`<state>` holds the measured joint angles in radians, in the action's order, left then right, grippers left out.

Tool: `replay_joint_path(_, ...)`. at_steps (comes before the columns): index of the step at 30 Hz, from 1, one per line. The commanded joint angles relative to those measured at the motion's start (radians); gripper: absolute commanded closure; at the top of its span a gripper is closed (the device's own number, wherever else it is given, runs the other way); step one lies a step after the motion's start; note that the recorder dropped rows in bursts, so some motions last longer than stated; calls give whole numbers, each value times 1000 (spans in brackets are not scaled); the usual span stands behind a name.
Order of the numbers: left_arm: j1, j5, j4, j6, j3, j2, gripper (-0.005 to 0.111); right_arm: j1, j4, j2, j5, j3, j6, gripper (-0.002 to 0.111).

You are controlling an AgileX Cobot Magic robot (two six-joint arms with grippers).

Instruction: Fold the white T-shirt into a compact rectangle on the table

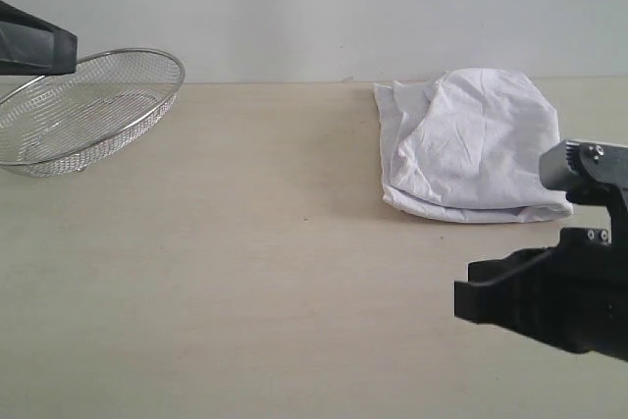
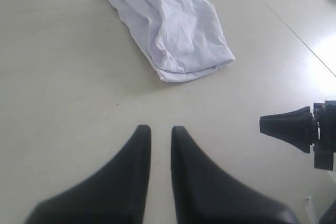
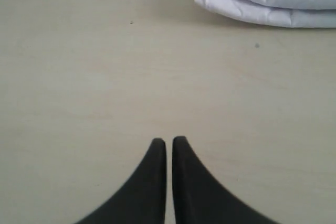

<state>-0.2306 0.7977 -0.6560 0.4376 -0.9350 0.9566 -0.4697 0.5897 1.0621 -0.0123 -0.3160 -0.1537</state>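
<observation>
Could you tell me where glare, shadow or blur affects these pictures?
Exterior view: even, soft light; the T-shirt casts only a faint shadow on the table. Left wrist view: a bright glare patch washes out part of the table, and the left gripper is soft. Right wrist view: the right gripper looks soft too; no glare.

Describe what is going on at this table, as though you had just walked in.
A two-armed robot is folding a white T-shirt, which lies in a rumpled, roughly rectangular bundle on the table. Neither arm touches it. The left arm has its jaws slightly apart, the right arm has them closed, and both are empty over bare tabletop. A wire basket sits at far left.
</observation>
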Motion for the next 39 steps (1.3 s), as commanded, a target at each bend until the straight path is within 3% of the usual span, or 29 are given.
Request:
replay_joint_path(1, -6, 9, -20, 0, 4, -8, 93, -93, 7, -58, -121, 86, 27, 108)
replay_joint_path(6, -6, 22, -20, 0, 4, -8, 93, -147, 7, -72, -135, 143, 35, 108)
replay_joint_path(30, -6, 2, -17, 21, 4, -8, 93, -149, 7, -72, -112, 148, 33, 108)
replay_joint_path(34, 4, -223, 44, -6, 42, -109, 93, -149, 7, -72, -114, 148, 33, 108)
replay_joint_path(37, 4, -537, 42, -12, 185, -326, 93, -149, 7, -72, -114, 148, 33, 108)
replay_joint_path(39, 5, -645, 51, 33, 258, -418, 93, -149, 7, -72, -114, 148, 33, 108)
